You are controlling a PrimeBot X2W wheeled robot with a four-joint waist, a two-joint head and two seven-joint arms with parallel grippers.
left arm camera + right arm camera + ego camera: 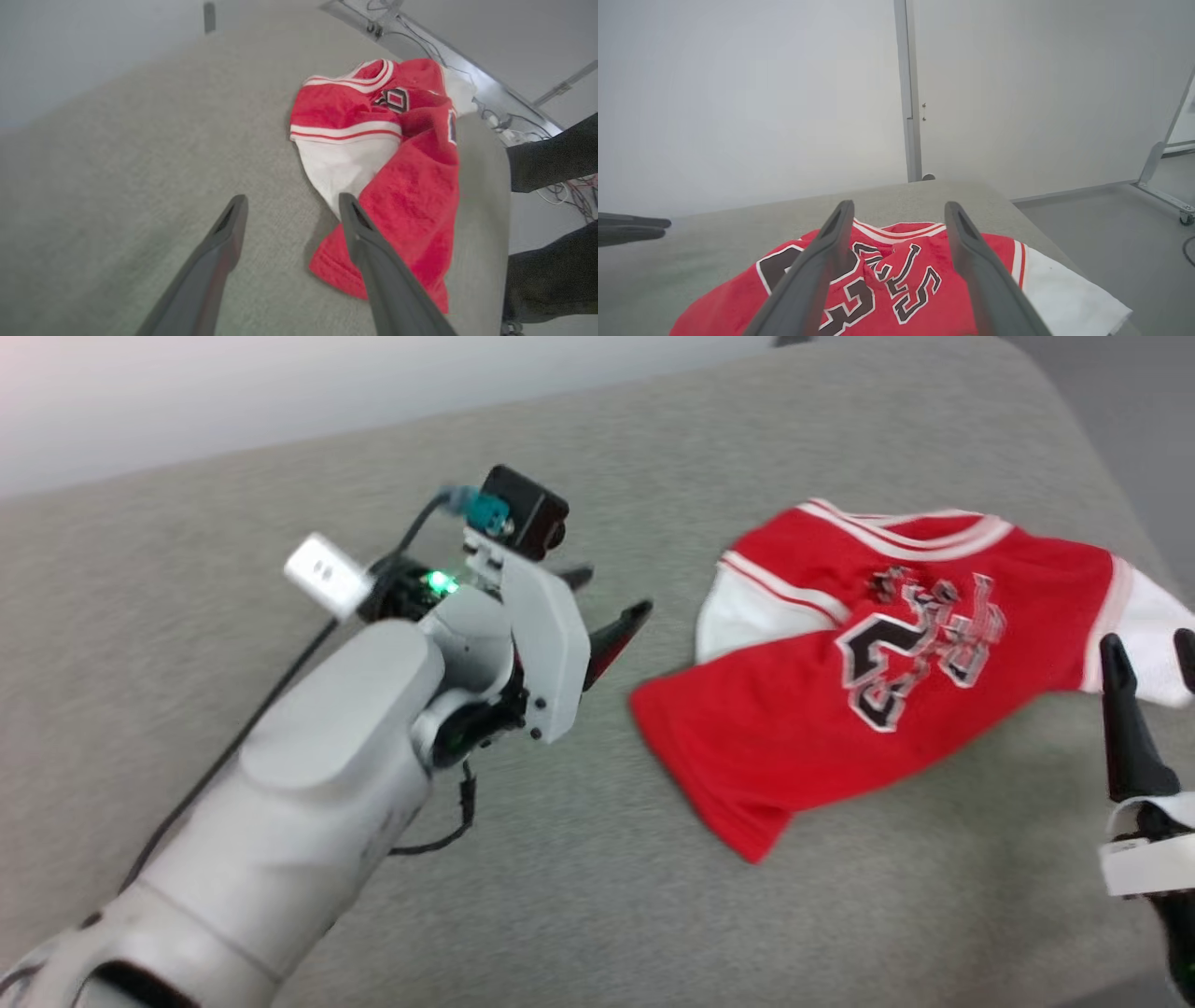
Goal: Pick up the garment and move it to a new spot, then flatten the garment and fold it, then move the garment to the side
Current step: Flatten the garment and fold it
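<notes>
Pale left forearm extends forward from the lower left. Its left gripper points toward the garment, fingers spread and empty, with the hem just ahead of the tips. This red basketball jersey with white short sleeves and a black "23" lies rumpled on the grey fabric-covered surface. Judged light, limp and not fragile, it will sag and bunch, so pinch a hem corner or shoulder seam. The right gripper points about level beside the white sleeve, fingers spread and holding nothing.
</notes>
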